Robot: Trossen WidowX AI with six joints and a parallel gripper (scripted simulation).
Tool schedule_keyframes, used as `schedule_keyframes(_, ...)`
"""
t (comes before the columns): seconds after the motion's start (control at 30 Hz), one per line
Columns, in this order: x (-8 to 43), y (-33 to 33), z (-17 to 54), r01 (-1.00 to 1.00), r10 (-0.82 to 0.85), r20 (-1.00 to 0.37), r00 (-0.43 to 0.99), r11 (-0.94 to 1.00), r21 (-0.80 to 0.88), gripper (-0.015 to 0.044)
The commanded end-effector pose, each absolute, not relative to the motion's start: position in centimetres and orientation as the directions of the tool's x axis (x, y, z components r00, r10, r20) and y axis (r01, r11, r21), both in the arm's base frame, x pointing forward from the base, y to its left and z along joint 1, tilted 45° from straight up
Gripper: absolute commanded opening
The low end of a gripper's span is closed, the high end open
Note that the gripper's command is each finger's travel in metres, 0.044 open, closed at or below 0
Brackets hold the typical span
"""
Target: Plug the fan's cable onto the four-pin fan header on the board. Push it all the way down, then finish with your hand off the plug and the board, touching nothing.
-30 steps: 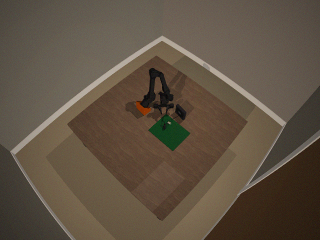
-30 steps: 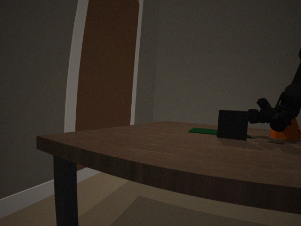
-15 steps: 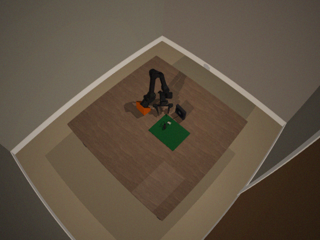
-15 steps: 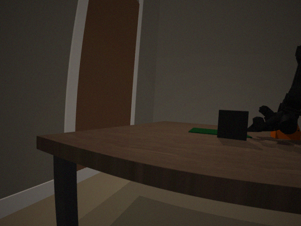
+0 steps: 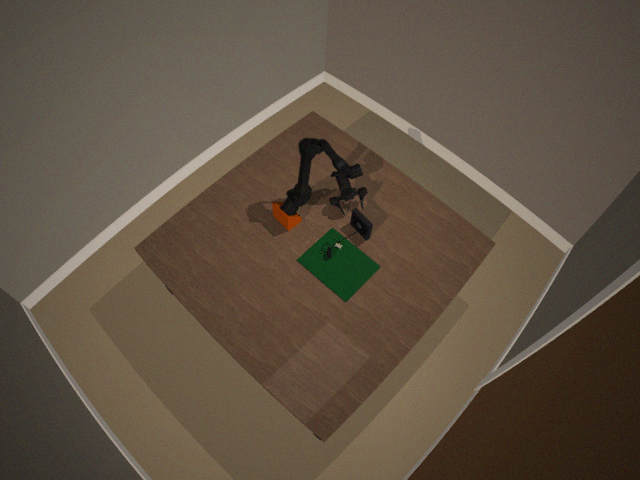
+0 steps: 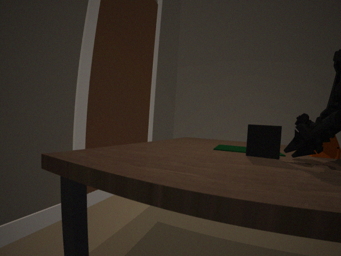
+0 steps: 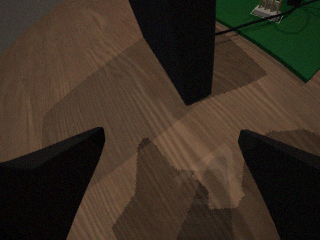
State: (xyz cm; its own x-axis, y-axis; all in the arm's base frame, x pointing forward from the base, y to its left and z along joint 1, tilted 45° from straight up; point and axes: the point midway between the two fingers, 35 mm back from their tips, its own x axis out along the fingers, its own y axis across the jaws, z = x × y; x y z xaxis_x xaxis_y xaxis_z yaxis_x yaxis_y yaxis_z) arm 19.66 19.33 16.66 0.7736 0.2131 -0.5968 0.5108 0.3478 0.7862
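Note:
My gripper is wide open and empty, above the table beside the fan, off the board. The black square fan stands upright at the board's edge. Its thin black cable runs over the green board. The white header shows bare gold pins in the wrist view. The black plug is on the board beside the header, with cable loops around it; only its edge shows in the wrist view. Its tilt is unclear.
The arm's orange base stands on the wooden table. The fan is close to the fingers, between them and part of the board. Shadows of the arm fall on the table under the gripper.

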Motion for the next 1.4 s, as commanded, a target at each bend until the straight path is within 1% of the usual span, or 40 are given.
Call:
schedule_keyframes(0.0, 22.0, 20.2, 19.7, 0.467, 0.251, -0.552, 0.795, 0.327, 0.822, 0.0440)
schedule_keyframes(0.3, 28.6, 19.7, 28.5, 0.274, 0.301, -0.363, 0.882, 0.300, 0.914, 0.0440)
schedule_keyframes(0.53, 34.2, 14.5, 30.5, 0.222, 0.163, -0.309, 0.937, 0.405, 0.887, 0.0440)
schedule_keyframes(0.63, 35.5, 12.9, 30.2, 0.235, 0.124, -0.320, 0.939, 0.446, 0.863, 0.0440)
schedule_keyframes(0.7, 36.5, 10.8, 29.3, 0.275, 0.060, -0.355, 0.933, 0.517, 0.811, 0.0440)
schedule_keyframes(0.9, 38.2, 5.3, 22.0, 0.468, 0.008, -0.643, 0.766, 0.679, 0.565, 0.0440)
schedule_keyframes(1.0, 37.8, 2.4, 18.7, 0.526, 0.011, -0.764, 0.645, 0.719, 0.454, 0.0440)
schedule_keyframes(1.1, 36.5, -0.7, 15.2, 0.559, 0.056, -0.871, 0.488, 0.747, 0.361, 0.0440)
schedule_keyframes(1.23, 33.8, -4.2, 11.9, 0.580, 0.181, -0.940, 0.289, 0.748, 0.322, 0.0440)
schedule_keyframes(1.37, 31.0, -6.9, 10.0, 0.624, 0.342, -0.927, 0.152, 0.695, 0.359, 0.0440)
